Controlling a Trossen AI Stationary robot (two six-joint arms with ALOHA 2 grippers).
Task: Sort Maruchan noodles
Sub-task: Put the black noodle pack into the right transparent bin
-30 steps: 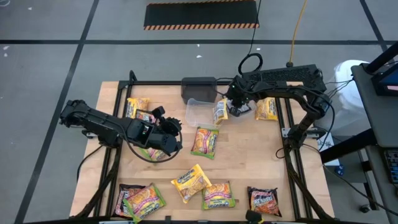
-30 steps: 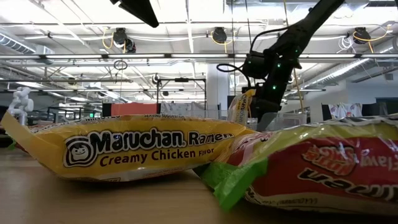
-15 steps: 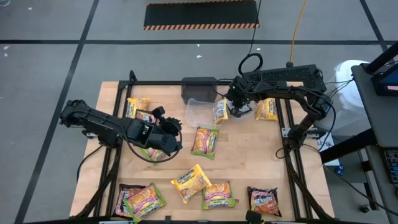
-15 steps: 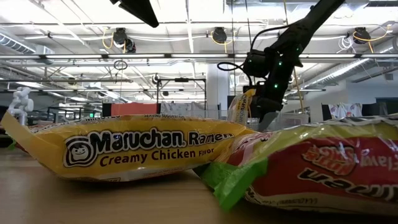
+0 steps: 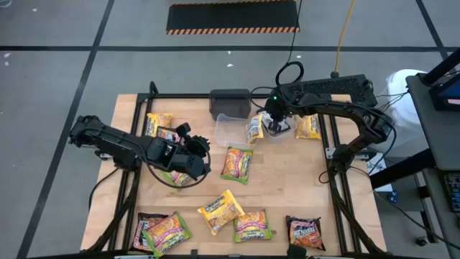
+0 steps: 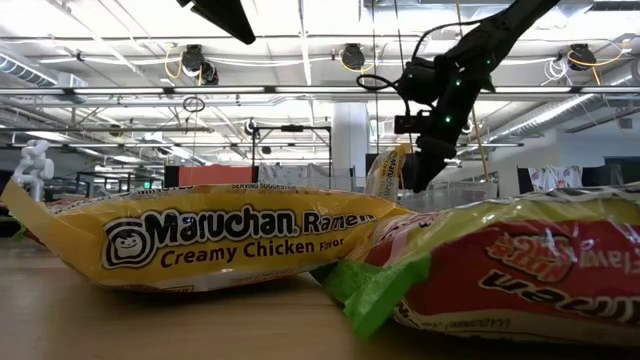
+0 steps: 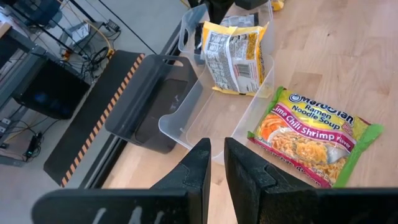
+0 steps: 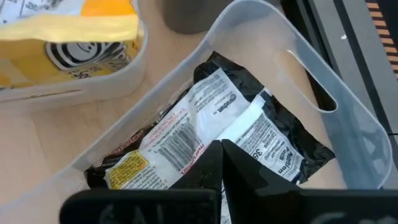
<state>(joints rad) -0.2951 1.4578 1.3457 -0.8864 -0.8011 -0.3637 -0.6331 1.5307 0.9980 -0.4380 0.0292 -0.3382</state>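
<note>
My right hand (image 5: 272, 124) hangs clenched and empty directly over the dark brown-black crinkly ramen packet (image 8: 211, 134), which its wrist camera shows lying in a clear plastic tub (image 8: 323, 93); from overhead my arm covers part of it. Left hand (image 7: 214, 163) waits, fingers slightly parted

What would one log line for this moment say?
right hand: shut, empty, over dark packet in clear tub | left hand: idle, facing lime shrimp packet | loose packets: many

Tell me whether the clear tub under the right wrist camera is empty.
No: a dark ramen packet lies back-side up inside the clear tub.
</note>
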